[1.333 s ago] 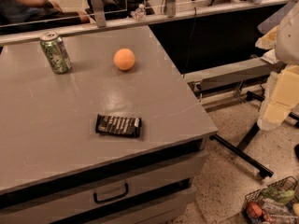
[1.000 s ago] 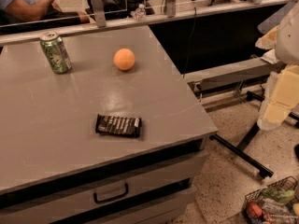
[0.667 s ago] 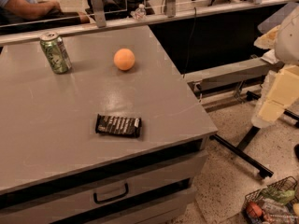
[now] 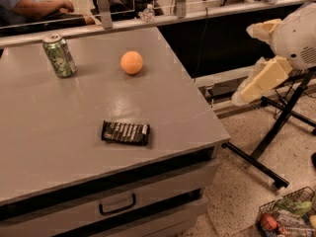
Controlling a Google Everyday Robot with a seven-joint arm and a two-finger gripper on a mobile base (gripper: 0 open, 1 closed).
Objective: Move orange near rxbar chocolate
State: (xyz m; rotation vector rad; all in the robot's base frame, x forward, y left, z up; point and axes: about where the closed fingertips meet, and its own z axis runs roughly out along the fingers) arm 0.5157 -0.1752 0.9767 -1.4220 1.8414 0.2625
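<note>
The orange (image 4: pixel 132 62) sits on the grey table (image 4: pixel 44 132), toward its far side. The rxbar chocolate (image 4: pixel 125 133), a dark wrapper with white lettering, lies flat nearer the front edge, well apart from the orange. My gripper (image 4: pixel 243 64) hangs in the air off the table's right side, level with the orange and far from it. Its cream fingers (image 4: pixel 261 80) stand apart and hold nothing.
A green can (image 4: pixel 59 55) stands upright at the far left of the table. A person's arm (image 4: pixel 44 8) rests behind the rail at the back. A black stand (image 4: pixel 276 127) and a wire basket (image 4: pixel 289 216) of goods are on the floor at right.
My gripper has moved a little left, toward the table. The orange, the bar and the can have not moved. The person's arm behind the rail has shifted.
</note>
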